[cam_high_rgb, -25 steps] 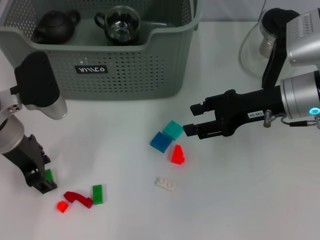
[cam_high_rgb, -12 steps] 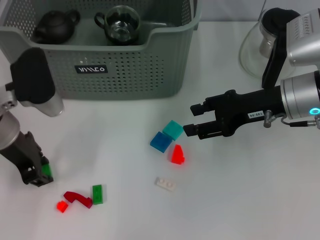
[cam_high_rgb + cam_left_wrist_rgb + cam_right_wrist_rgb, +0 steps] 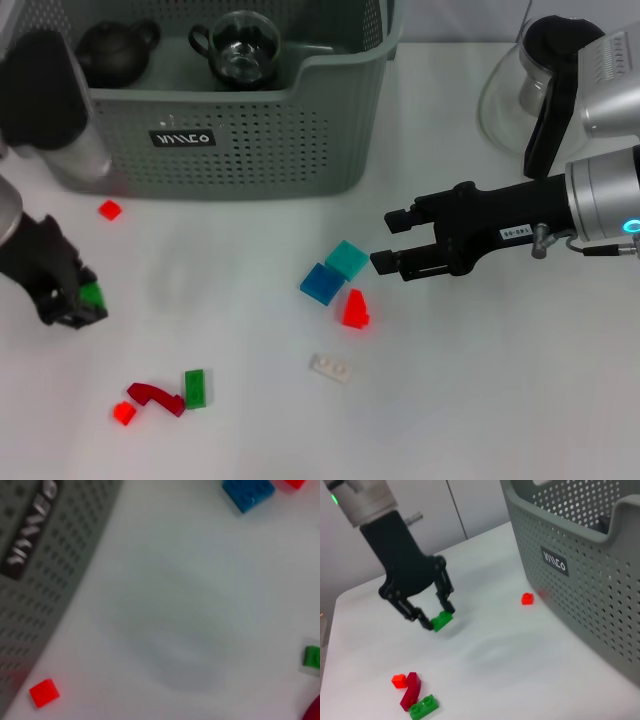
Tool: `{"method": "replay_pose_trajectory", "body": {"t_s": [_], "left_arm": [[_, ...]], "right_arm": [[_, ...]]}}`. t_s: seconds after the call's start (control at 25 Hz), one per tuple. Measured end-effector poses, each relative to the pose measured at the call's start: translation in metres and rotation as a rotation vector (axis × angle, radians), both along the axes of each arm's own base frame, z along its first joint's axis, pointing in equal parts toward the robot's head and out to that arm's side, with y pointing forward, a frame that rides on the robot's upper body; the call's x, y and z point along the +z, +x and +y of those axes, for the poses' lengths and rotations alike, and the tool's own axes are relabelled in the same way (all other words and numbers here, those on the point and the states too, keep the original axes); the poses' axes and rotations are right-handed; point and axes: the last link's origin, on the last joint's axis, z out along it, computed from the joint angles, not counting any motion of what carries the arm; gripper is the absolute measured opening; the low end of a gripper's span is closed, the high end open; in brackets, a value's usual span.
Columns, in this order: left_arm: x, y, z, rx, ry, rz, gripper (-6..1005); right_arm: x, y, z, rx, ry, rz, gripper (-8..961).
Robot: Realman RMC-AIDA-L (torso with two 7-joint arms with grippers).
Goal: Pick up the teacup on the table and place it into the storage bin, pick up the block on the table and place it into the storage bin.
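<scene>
Head view: teacup [image 3: 240,45] already in storage bin [image 3: 250,140] — blocks left. Left end effector [image 3: 72,300] clamped on green block [image 3: 92,294], above surface. Right end effector [image 3: 390,242] apart, idle beside teal block [image 3: 347,260].

Right wrist view: left end effector [image 3: 434,615] grips green block [image 3: 442,620], well short of storage bin [image 3: 580,575].

Head cam looks down from above at the white table [image 3: 500,400]. Left wrist cam sits close over the tabletop; right wrist cam looks low across it. All three catch the storage bin [image 3: 250,140] label side.
</scene>
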Motion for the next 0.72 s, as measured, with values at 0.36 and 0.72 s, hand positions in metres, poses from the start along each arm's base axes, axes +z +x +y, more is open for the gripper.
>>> {"method": "replay_pose_trajectory", "body": {"t_s": [0.36,0.72], "left_arm": [[0.054,0.071,0.024,-0.028,0.149,-0.452,449],[0.090,0.114,0.088,-0.084,0.396,-0.571,475]], "right_arm": [[0.002,0.003,-0.001,-0.002,0.001,-0.001,685],[0.002,0.005,-0.003,-0.003,-0.004,0.000,685]]}}
